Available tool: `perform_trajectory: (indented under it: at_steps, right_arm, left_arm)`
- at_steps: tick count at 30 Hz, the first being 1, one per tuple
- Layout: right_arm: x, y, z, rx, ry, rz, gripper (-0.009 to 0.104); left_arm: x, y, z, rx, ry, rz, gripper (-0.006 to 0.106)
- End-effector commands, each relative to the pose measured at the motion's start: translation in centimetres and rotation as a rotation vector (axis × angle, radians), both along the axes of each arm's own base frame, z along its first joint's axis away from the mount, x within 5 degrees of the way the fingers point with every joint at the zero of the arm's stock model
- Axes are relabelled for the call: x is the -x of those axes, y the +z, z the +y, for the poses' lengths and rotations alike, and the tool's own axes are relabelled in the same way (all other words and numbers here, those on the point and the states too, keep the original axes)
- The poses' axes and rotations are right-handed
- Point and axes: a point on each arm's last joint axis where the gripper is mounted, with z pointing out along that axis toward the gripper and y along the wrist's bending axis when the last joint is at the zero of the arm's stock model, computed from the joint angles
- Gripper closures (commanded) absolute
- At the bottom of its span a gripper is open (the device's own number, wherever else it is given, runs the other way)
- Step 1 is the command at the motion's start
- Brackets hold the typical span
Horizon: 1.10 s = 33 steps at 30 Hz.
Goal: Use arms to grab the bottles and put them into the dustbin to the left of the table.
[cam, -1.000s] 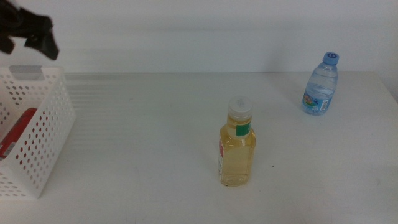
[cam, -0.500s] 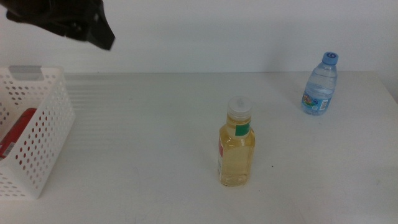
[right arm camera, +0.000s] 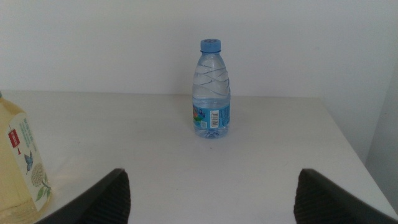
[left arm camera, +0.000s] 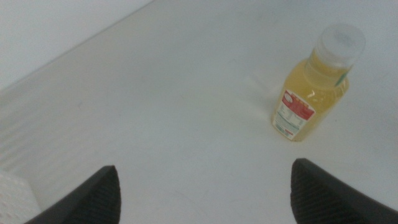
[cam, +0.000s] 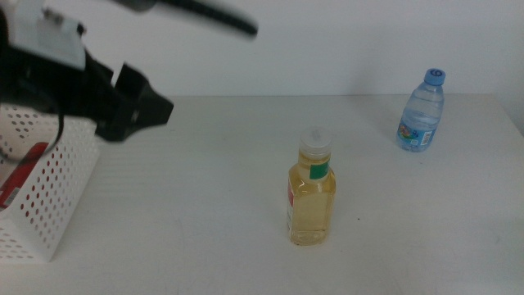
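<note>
The yellow-liquid bottle (cam: 312, 199) with a white cap stands upright near the middle of the table (cam: 205, 213). The small water bottle (cam: 422, 111) with a blue cap stands at the far right. A red can (cam: 20, 174) lies inside the white perforated dustbin (cam: 61, 184) at the left. My left gripper (cam: 151, 111) hangs beside the dustbin's far corner, well left of the yellow bottle. In the left wrist view its jaws are wide apart and empty, with the yellow bottle (left arm camera: 314, 87) ahead. My right gripper (right arm camera: 214, 199) is open and faces the water bottle (right arm camera: 211, 93) from a distance.
A plain white wall runs behind the table. A black cable (cam: 209, 12) from the left arm crosses the top of the middle view. The table's right edge (cam: 512, 123) lies just beyond the water bottle. The yellow bottle (right arm camera: 18, 168) shows at the edge of the right wrist view.
My left arm has swung from above the dustbin rightward and slightly higher, over the table. Both bottles and the dustbin have stayed put.
</note>
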Motion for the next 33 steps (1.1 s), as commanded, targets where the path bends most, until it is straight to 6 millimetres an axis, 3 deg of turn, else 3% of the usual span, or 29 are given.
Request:
perform_trajectory:
  at_steps: [1, 15, 24, 28, 33]
  right_arm:
    - [0.4, 1.7, 0.0, 0.009, -0.003, -0.132, 0.022]
    - [0.4, 1.7, 0.0, 0.009, -0.003, -0.132, 0.022]
    - [0.4, 1.7, 0.0, 0.009, -0.003, -0.132, 0.022]
    - [0.4, 1.7, 0.0, 0.009, -0.003, -0.132, 0.022]
    - [0.4, 1.7, 0.0, 0.009, -0.003, -0.132, 0.022]
  left_arm:
    - [0.9, 0.9, 0.1, 0.091, 0.009, -0.095, 0.010]
    - [4.3, -4.8, 0.8, 0.123, -0.057, -0.099, 0.010]
    - [5.2, -8.2, 0.6, 0.222, -0.086, -0.146, 0.010]
    - [5.1, -8.9, 0.8, 0.299, -0.030, -0.193, 0.010]
    - [5.1, -8.4, 1.1, 0.313, -0.006, -0.264, 0.010]
